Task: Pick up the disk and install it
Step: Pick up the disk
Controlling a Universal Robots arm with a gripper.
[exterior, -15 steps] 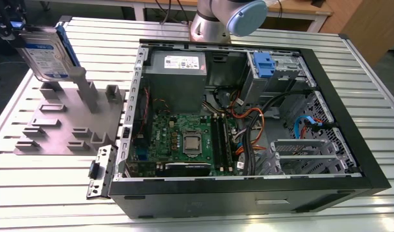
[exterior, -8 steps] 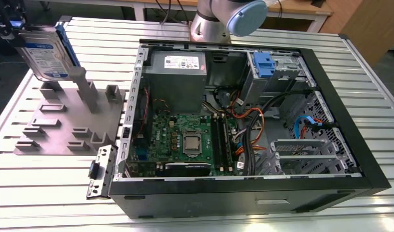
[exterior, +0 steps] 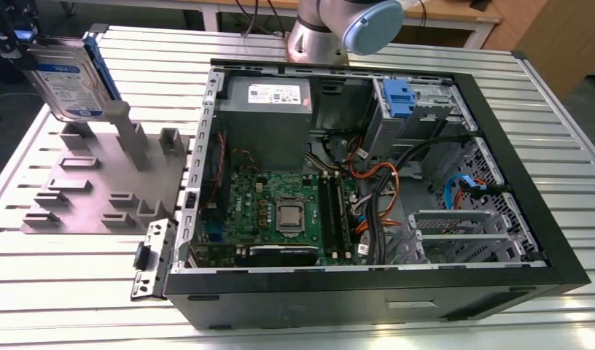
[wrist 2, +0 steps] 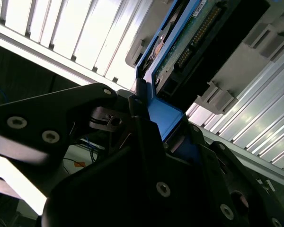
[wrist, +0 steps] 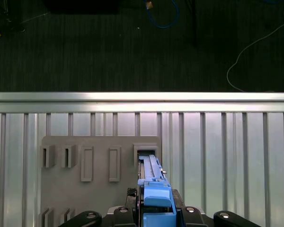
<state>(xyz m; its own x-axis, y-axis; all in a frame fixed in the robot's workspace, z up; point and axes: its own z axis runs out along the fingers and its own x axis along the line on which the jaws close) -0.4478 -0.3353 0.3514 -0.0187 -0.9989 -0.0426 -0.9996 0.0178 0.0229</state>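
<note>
In the upper left of the exterior view, we see the disk (exterior: 72, 76) standing up over the grey holder (exterior: 84, 197). The open computer case (exterior: 375, 281), full of boards and wires, sits beside it. In the second wrist view, the gripper (wrist 2: 163, 127) squeezes the disk's blue edge. In the first wrist view, the disk (wrist: 154, 184) sits between the jaws, pointing at a holder slot.

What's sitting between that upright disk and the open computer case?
In the exterior view, the grey slotted holder plate with its upright posts lies between the disk and the computer case, resting on the ribbed metal table.
</note>
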